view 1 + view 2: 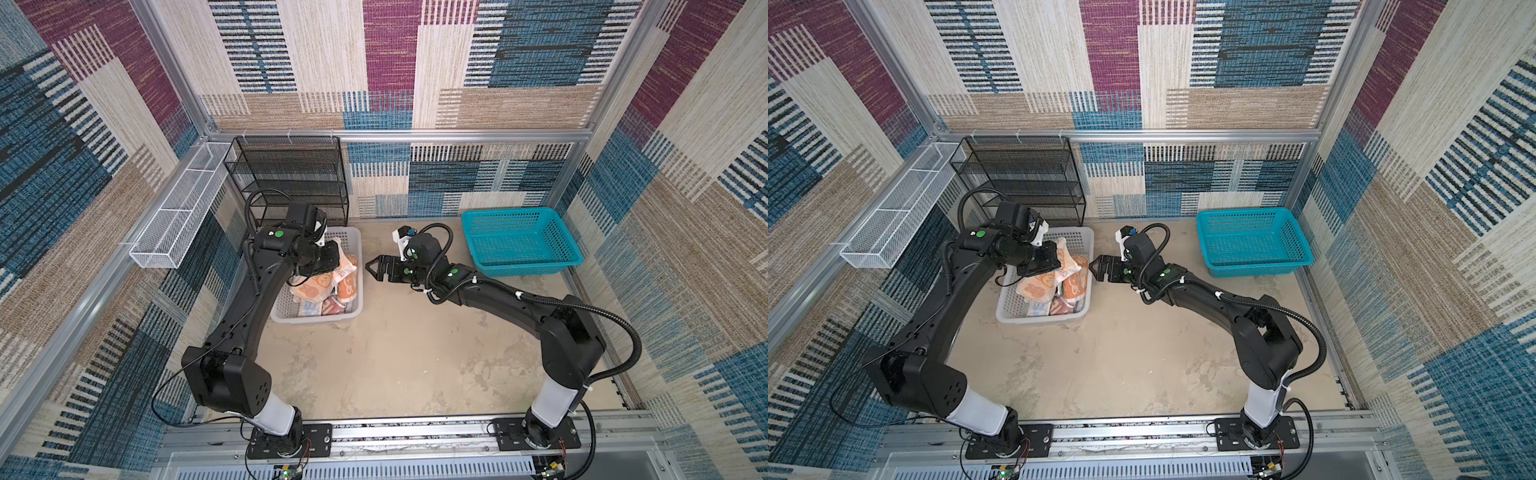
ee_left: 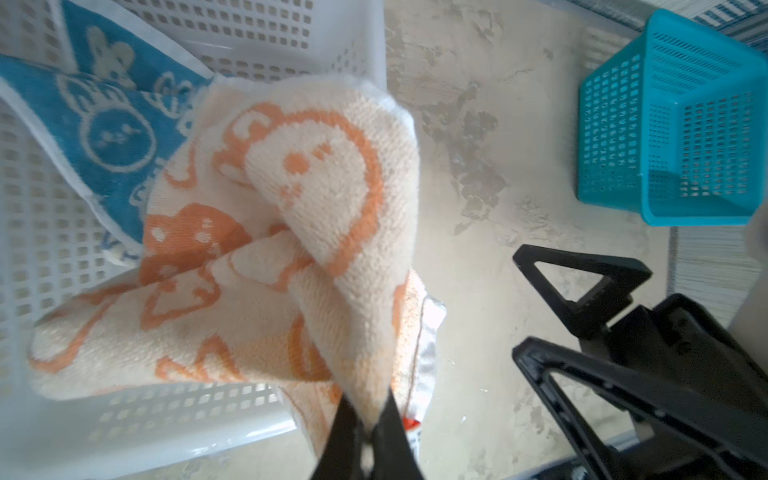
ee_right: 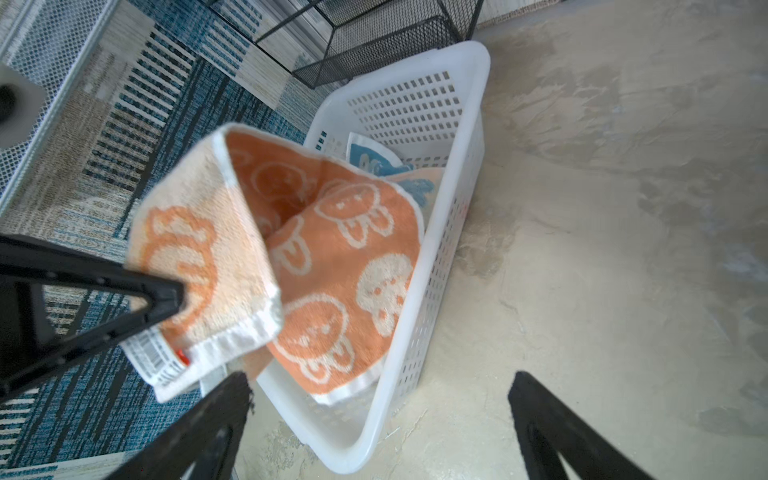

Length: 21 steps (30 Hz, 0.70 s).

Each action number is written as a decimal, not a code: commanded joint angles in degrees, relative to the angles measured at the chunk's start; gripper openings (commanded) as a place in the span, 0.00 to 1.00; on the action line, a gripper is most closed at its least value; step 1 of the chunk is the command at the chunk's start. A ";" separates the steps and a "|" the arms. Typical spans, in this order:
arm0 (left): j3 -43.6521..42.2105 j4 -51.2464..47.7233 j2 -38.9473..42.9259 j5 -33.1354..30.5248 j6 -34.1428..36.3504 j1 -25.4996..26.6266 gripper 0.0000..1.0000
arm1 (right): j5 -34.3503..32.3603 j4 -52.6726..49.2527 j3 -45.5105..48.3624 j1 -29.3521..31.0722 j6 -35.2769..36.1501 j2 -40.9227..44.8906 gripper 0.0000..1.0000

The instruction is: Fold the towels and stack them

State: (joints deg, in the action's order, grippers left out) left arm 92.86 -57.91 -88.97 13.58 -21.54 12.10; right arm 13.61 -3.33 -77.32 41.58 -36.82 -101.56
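My left gripper [image 2: 369, 409] is shut on a bunched corner of the orange-and-cream rabbit towel [image 2: 324, 199], which hangs lifted over the white basket [image 1: 316, 319]. In the right wrist view the same towel [image 3: 332, 257] droops into the basket, its label at the gripped corner. A blue rabbit towel [image 2: 108, 124] lies in the basket behind it. A third towel [image 1: 328, 308], with pink and blue blocks, shows at the basket's near end in both top views. Just right of the basket, my right gripper [image 1: 371, 271] is open and empty, pointing at the hanging towel.
A teal basket [image 1: 519, 241] sits empty at the back right. A black wire shelf [image 1: 291, 178] stands behind the white basket, and a white mesh tray [image 1: 178, 216] hangs on the left wall. Bare beige floor [image 1: 415, 353] stretches across the middle and front.
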 commanded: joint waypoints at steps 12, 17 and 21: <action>-8.26 13.60 3.95 6.06 -8.01 2.05 0.00 | 10.70 18.84 3.79 -0.45 -12.01 -1.35 0.76; -9.68 15.34 4.61 5.75 -8.86 2.10 0.00 | 12.92 22.58 4.99 -0.46 -14.40 -1.79 0.64; -10.07 16.25 5.02 6.19 -9.54 2.23 0.00 | 12.48 23.44 4.98 -0.59 -14.77 -2.42 0.48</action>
State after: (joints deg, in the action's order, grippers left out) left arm 82.94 -44.16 -84.55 18.44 -29.67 14.26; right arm 25.17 16.21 -72.40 41.10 -49.95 -103.70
